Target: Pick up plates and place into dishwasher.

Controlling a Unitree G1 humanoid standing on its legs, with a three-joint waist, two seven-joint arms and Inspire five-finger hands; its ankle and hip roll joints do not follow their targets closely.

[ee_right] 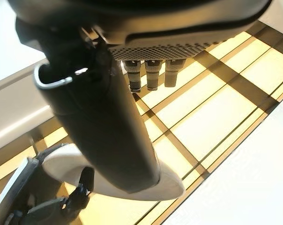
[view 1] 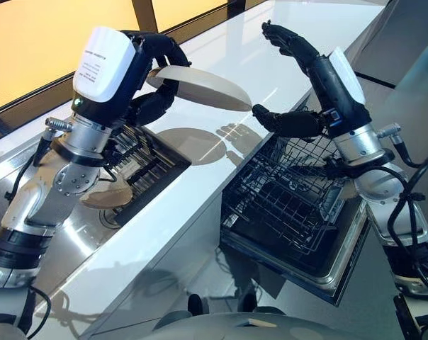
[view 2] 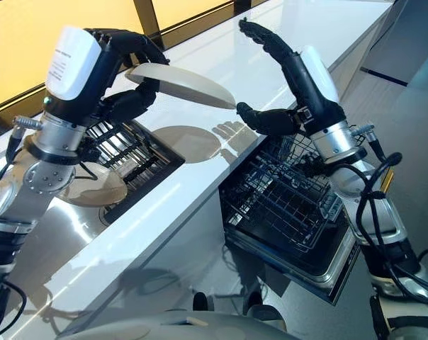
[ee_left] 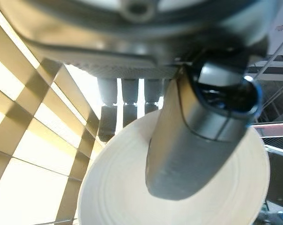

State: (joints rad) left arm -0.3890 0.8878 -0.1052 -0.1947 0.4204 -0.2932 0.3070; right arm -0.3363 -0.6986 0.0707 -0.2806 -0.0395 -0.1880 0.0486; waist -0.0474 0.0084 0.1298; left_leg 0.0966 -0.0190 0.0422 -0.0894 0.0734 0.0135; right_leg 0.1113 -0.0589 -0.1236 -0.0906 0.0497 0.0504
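The left hand grips the plate, whose free rim points at the open right hand just beside it.

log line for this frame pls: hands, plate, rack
left hand: shut on plate, held above counter | right hand: open, thumb at plate edge | dishwasher rack: pulled out, no plates seen

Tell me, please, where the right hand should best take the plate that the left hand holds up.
Probably the free rim of the plate, which points toward the right hand. The left hand covers the opposite edge, so come from the dishwasher side, thumb below, fingers above.
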